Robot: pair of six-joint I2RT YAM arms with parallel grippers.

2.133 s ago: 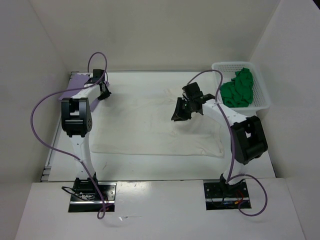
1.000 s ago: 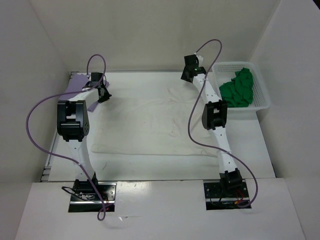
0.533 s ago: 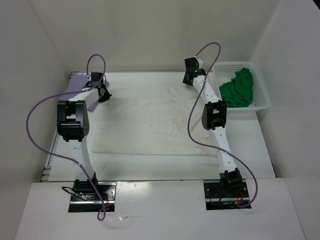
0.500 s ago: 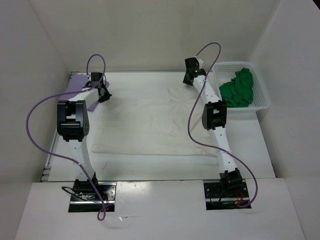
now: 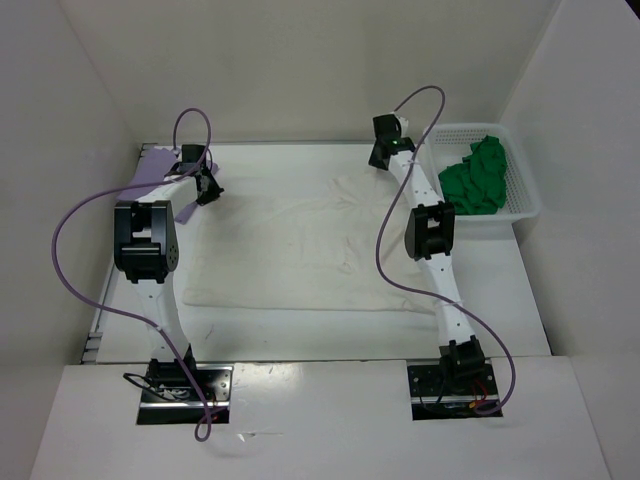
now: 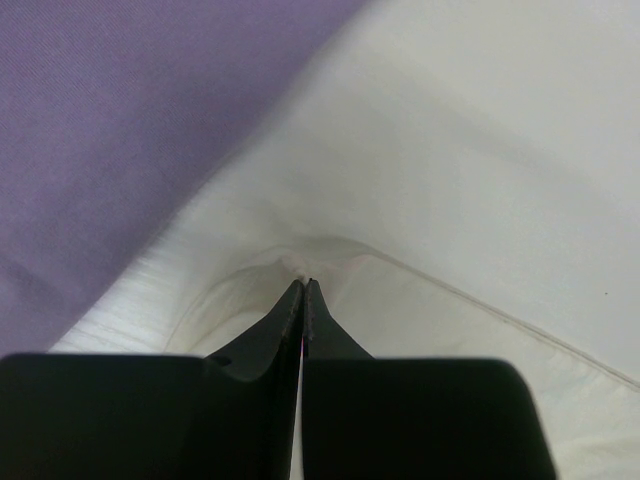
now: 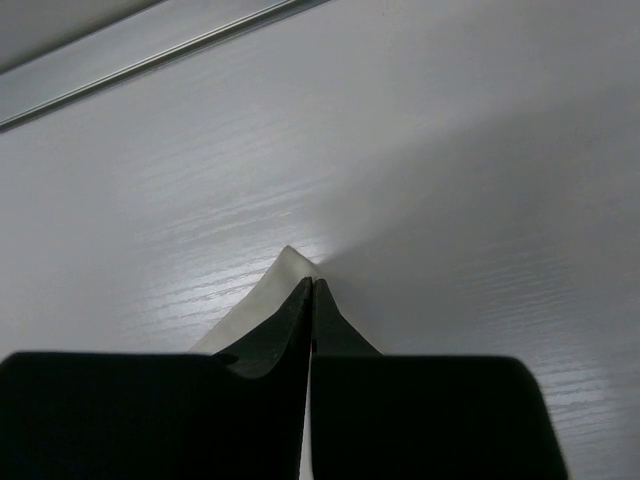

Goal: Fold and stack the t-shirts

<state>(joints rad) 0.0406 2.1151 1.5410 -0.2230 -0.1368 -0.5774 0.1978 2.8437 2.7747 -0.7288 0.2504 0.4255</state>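
Three shirts sit in three places. The cream shirt (image 5: 300, 250) lies spread flat across the middle of the table (image 5: 520, 300). The lavender shirt (image 5: 152, 170) lies at the far left corner, and the green shirt (image 5: 475, 180) is bunched in the white mesh basket (image 5: 530, 205) at the far right.

From above, each claw is only a dark shape at a far corner of the cream cloth, and its grip cannot be read. The wrist cameras settle it. The left gripper (image 6: 303, 290) has its jaws pressed together on a small raised fold of cream fabric, with the lavender cloth filling the upper left just beyond. The right gripper (image 7: 311, 285) is likewise closed to a point, with a small tip of cream cloth poking out from between the fingertips over bare white tabletop. A metal strip (image 7: 150, 55) crosses the far edge.

The left arm has its elbow raised over the near left of the shirt, its forearm reaching away to the far left corner. The right arm stretches almost straight out from its base, its wrist tipped down at the far right corner, near the basket.
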